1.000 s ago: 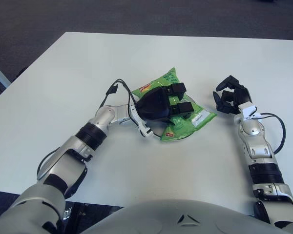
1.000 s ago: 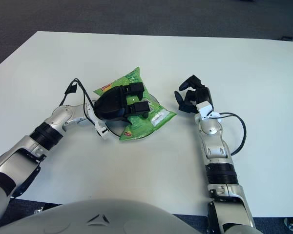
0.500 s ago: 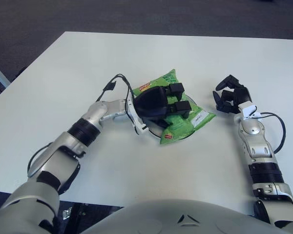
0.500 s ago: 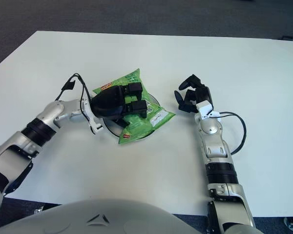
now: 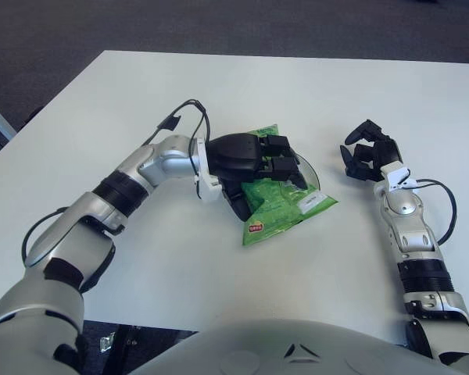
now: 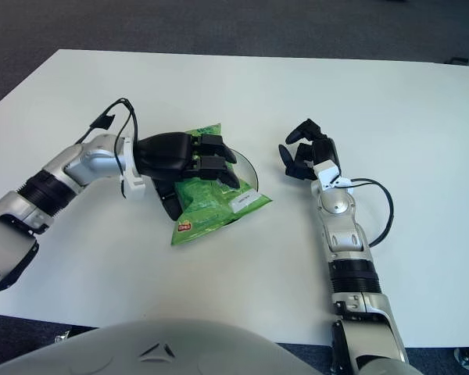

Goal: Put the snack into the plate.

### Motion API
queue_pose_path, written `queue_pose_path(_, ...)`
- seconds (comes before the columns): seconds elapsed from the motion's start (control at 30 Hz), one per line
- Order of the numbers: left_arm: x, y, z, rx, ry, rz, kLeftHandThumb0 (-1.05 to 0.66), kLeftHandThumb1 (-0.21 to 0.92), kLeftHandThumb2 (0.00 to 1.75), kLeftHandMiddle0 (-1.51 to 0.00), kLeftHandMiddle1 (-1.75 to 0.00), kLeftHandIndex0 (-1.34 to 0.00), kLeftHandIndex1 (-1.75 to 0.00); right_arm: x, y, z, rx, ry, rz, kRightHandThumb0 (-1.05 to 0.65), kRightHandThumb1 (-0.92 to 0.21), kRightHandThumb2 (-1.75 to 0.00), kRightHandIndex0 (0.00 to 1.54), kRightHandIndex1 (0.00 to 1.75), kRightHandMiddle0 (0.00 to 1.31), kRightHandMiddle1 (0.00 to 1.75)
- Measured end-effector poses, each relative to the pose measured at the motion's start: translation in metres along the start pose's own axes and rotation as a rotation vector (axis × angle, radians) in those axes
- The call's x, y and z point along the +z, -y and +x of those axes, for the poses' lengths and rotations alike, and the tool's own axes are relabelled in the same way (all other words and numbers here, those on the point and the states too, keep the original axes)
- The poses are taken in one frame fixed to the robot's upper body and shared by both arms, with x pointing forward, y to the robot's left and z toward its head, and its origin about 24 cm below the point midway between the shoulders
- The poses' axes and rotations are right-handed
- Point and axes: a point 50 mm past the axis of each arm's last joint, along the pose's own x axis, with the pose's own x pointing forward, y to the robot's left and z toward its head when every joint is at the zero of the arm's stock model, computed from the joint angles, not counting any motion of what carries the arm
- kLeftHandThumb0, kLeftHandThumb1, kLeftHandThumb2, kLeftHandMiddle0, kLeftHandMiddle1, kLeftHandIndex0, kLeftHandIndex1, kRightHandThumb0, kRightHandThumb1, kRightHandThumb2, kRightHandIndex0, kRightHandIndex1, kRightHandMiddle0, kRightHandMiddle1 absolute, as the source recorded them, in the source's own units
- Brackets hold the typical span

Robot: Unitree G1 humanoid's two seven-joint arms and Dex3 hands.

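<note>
The snack is a green bag (image 5: pixel 280 209) lying tilted across a clear round plate (image 5: pixel 312 172) near the middle of the white table. Its near corner hangs past the plate's front rim. My left hand (image 5: pixel 275 156) is over the bag's upper part, fingers curled down onto it, and hides that part of the bag and much of the plate. My right hand (image 5: pixel 367 152) shows to the right of the plate, apart from both and holding nothing, its fingers loosely curled.
The white table (image 5: pixel 141 86) spreads wide around the plate, with dark carpet beyond its far edge. A black cable (image 5: pixel 184 109) loops off my left forearm. Another cable (image 5: pixel 445 207) loops beside my right forearm.
My left arm has lifted and swung its wrist round. The bag has slid and turned toward the near left, with its lower corner now off the plate's front rim. The right hand has not moved.
</note>
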Motion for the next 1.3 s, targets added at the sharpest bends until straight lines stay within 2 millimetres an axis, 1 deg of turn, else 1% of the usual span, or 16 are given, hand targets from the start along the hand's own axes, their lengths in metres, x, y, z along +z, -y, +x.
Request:
queue_pose_path(0.1, 0.001, -0.009, -0.007, -0.001, 0.026, -0.015, -1.03, 0.92, 0.59, -0.01, -0.03, 0.0, -0.05, 0.0, 0.0, 0.002, 0.007, -0.003, 0.005, -0.4, -0.59, -0.97, 1.0, 1.75, 0.41, 1.75)
queue_pose_path(0.23, 0.001, -0.019, -0.015, 0.023, 0.03, -0.013, -1.04, 0.92, 0.61, 0.0, -0.01, 0.0, -0.01, -0.002, 0.001, 0.005, 0.011, -0.005, 0.014, -0.41, -0.58, -0.98, 1.01, 1.75, 0.41, 1.75)
queue_pose_path(0.5, -0.002, -0.033, -0.022, 0.114, 0.025, -0.036, -1.05, 0.92, 0.47, 0.0, 0.0, 0.0, 0.0, -0.004, 0.004, 0.009, 0.024, 0.003, 0.026, -0.41, -0.56, -1.01, 1.02, 1.75, 0.43, 1.75)
queue_pose_path(0.63, -0.002, -0.036, -0.031, 0.143, 0.007, -0.062, -1.03, 0.92, 0.46, 0.0, 0.0, 0.0, 0.0, -0.004, 0.003, 0.01, 0.028, 0.011, 0.027, -0.41, -0.58, -0.98, 1.01, 1.75, 0.41, 1.75)
queue_pose_path(0.77, -0.005, -0.033, -0.039, 0.152, -0.041, -0.109, -1.03, 0.92, 0.48, 0.0, 0.0, 0.0, 0.0, -0.004, 0.003, 0.009, 0.022, 0.01, 0.025, -0.4, -0.59, -0.97, 1.0, 1.75, 0.41, 1.75)
queue_pose_path(0.87, -0.009, -0.033, -0.041, 0.152, -0.073, -0.135, -1.03, 0.92, 0.49, 0.0, 0.0, 0.0, 0.0, -0.005, 0.003, 0.009, 0.016, 0.009, 0.023, -0.4, -0.59, -0.97, 0.99, 1.75, 0.4, 1.75)
queue_pose_path(1.0, -0.013, -0.039, -0.039, 0.203, -0.096, -0.166, -1.04, 0.92, 0.48, 0.0, 0.0, 0.0, 0.0, -0.005, 0.004, 0.008, 0.008, 0.01, 0.017, -0.4, -0.59, -0.96, 0.99, 1.75, 0.4, 1.75)
queue_pose_path(1.13, -0.018, -0.042, -0.034, 0.266, -0.069, -0.28, -1.04, 0.92, 0.45, 0.0, 0.0, 0.0, 0.0, -0.004, 0.004, 0.007, 0.004, 0.014, 0.0, -0.4, -0.59, -0.97, 0.99, 1.75, 0.4, 1.75)
queue_pose_path(1.3, -0.029, -0.039, -0.029, 0.339, -0.025, -0.49, -1.01, 0.92, 0.41, 0.0, 0.0, -0.01, 0.0, -0.003, 0.003, 0.006, 0.002, 0.016, -0.008, -0.4, -0.59, -0.97, 0.99, 1.75, 0.41, 1.75)
